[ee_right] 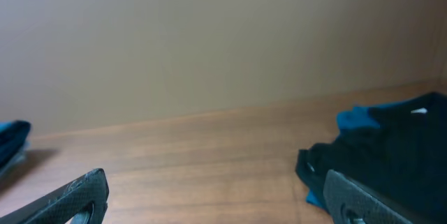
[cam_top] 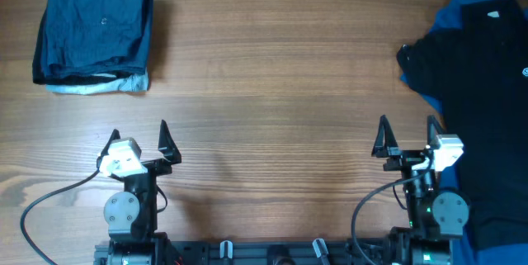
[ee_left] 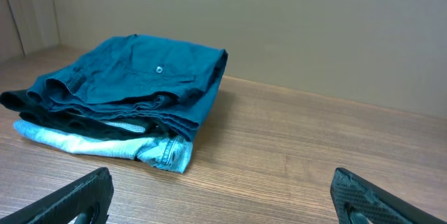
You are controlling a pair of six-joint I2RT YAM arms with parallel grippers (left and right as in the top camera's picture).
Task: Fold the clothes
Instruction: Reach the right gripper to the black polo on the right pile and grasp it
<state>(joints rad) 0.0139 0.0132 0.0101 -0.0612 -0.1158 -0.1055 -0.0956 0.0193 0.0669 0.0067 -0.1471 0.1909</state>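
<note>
The left gripper (cam_top: 139, 133) and right gripper (cam_top: 407, 129) sat spread wide and empty at the worktop's (cam_top: 272, 67) near edge. Folded navy garments (cam_top: 93, 34) lay stacked far left. The black polo (cam_top: 478, 75) lay crumpled over a bright blue shirt (cam_top: 450, 16) far right.

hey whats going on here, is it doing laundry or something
Two robot arms are at a wooden table with clothes to fold. Neither is handling anything: the left pincer and the right pincer are both open and empty near the front edge. A folded stack of dark teal garments on a pale denim one lies at the far left. A crumpled heap of black fabric, with a bright blue shirt showing at its edge, waits unfolded at the right.
</note>
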